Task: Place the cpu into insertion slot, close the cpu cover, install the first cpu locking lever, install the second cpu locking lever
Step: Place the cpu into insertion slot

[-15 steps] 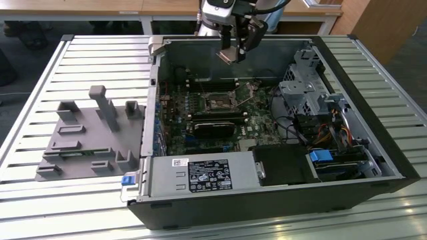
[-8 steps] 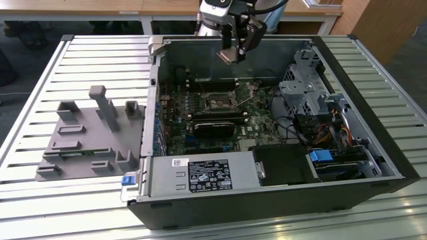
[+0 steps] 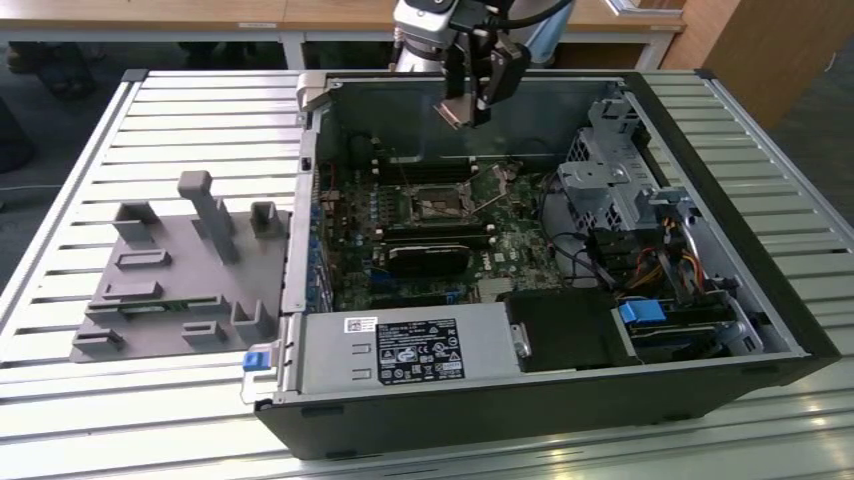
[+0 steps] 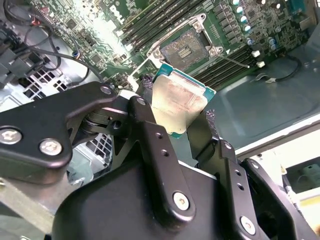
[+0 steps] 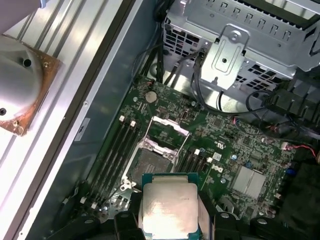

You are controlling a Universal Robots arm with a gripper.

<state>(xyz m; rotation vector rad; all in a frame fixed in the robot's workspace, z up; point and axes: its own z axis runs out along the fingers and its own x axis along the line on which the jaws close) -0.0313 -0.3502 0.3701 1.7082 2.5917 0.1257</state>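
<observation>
My fingers (image 4: 150,132) are pinching the chip (image 4: 177,102) by two opposite edges, with its dull metal top turned toward the wrist cameras. In the exterior view I hang over the open computer case (image 3: 747,300), above the board (image 3: 400,260) and well clear of it, so the chip is not yet down.

The socket (image 5: 150,162) lies bare below me (dark centre, thin silver rim), beside the long memory slots (image 5: 112,150). Its cover (image 5: 169,131) looks swung up and open at one end of the socket, though I can't be sure of its angle from here. A thin wire lever (image 4: 234,59) seems to stand free beside the socket.

As I judge it, the task is at its first step: the chip is in my grip above the case, not seated. Left to do are seating the chip, shutting the cover, and fastening both levers. The case itself sits on the slatted desk (image 3: 80,150).
</observation>
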